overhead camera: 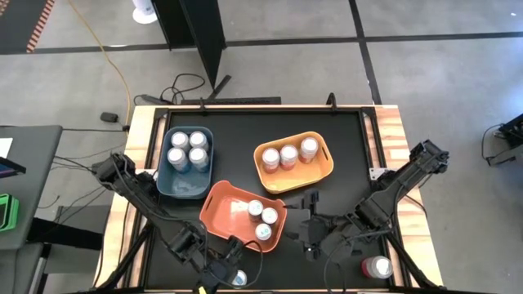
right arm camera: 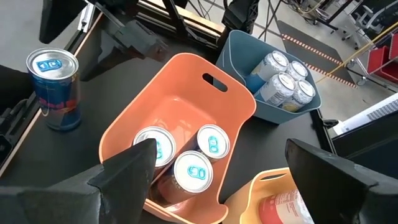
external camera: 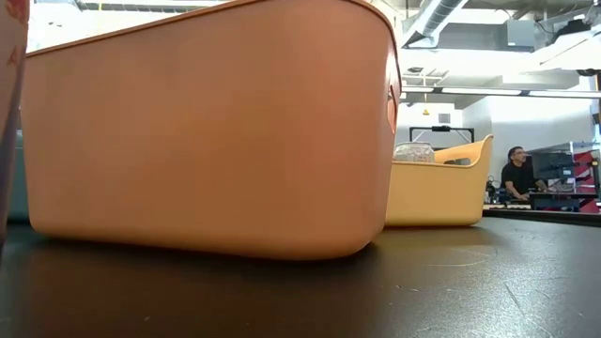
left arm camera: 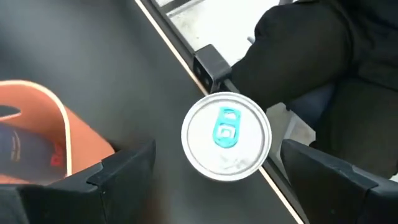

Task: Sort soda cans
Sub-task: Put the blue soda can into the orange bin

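A blue-labelled soda can with a silver top and blue tab stands upright at the table's near edge. My left gripper hovers over it, open, one finger on either side and clear of it. My right gripper hangs open beside the orange bin, which holds three cans. The blue bin holds several silver cans. Three pink cans sit in the yellow bin. A red can stands at the near right.
In the low view the orange bin fills the left side and the yellow bin stands behind it. A person sits far off in the room. The table's near edge rail runs right beside the blue-labelled can.
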Tool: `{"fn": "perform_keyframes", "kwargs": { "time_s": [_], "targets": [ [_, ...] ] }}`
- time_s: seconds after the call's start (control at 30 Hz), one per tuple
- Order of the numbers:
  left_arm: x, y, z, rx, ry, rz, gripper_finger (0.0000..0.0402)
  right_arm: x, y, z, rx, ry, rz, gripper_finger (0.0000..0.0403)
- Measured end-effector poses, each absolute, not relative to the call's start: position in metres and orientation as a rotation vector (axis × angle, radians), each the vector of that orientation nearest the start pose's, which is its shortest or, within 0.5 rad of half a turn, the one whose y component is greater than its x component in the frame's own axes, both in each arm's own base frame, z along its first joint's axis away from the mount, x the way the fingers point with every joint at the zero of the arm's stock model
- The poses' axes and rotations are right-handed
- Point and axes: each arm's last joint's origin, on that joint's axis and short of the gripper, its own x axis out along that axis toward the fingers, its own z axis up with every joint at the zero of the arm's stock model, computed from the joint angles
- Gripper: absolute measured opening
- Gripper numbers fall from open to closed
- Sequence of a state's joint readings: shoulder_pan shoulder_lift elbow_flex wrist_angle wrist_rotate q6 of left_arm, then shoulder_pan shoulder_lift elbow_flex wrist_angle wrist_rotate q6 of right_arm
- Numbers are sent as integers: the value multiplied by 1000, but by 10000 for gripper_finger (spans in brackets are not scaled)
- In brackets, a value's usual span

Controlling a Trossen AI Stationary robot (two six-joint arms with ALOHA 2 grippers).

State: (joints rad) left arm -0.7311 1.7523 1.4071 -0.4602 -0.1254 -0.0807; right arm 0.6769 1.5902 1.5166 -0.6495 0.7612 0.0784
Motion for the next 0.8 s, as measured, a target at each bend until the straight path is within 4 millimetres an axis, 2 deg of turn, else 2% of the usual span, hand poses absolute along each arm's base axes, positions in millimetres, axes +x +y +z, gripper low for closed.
{"fn": "perform_keyframes", "kwargs": {
  "time_s": [0.23, 0.47, 0.67, 0.8],
  "targets": [
    [294, -257, 255, 276, 793, -565, 342, 278, 198, 351, -391, 537, -104, 372],
    [301, -259, 253, 272, 752, -576, 342, 278, 198, 351, -387, 535, -104, 372],
    [307, -263, 233, 280, 804, -609, 342, 278, 198, 351, -388, 536, -104, 372],
    [310, -263, 235, 268, 784, -613, 342, 278, 198, 351, -388, 536, -104, 372]
  ]
}}
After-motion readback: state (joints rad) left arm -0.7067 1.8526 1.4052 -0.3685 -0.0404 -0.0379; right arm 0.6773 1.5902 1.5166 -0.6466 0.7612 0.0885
